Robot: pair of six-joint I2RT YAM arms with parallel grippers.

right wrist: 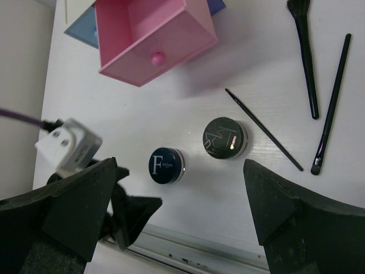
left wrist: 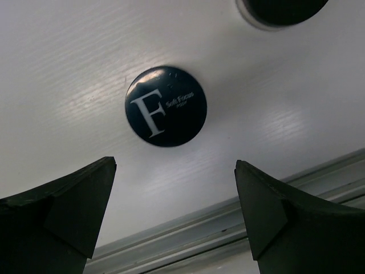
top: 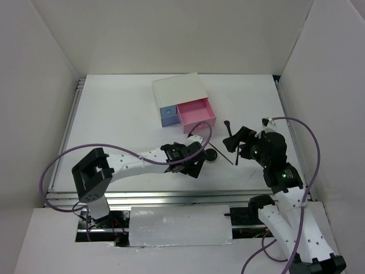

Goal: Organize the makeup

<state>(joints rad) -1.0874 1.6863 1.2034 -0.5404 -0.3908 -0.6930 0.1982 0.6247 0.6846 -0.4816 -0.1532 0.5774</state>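
Dark-blue round compact marked "F" (left wrist: 165,106) is laid flat on the white desk (left wrist: 68,68), framed by the spread left jaws, seemingly for pickup; right jaws are spread too, pink plastic drawer (right wrist: 154,34) standing open.

On your white table (top: 114,125), a white drawer box (top: 178,88) stands toward the far side, its pink drawer (top: 197,111) pulled out beside the blue drawer (top: 169,116). Nearer you, a round dark-blue compact (right wrist: 167,165) marked "F" lies just left of a round black jar (right wrist: 225,137), not touching it. Right of the jar you see three black brushes lying flat: a thin liner brush (right wrist: 263,129), a broad-headed brush (right wrist: 307,57) and a long slim brush (right wrist: 332,103).
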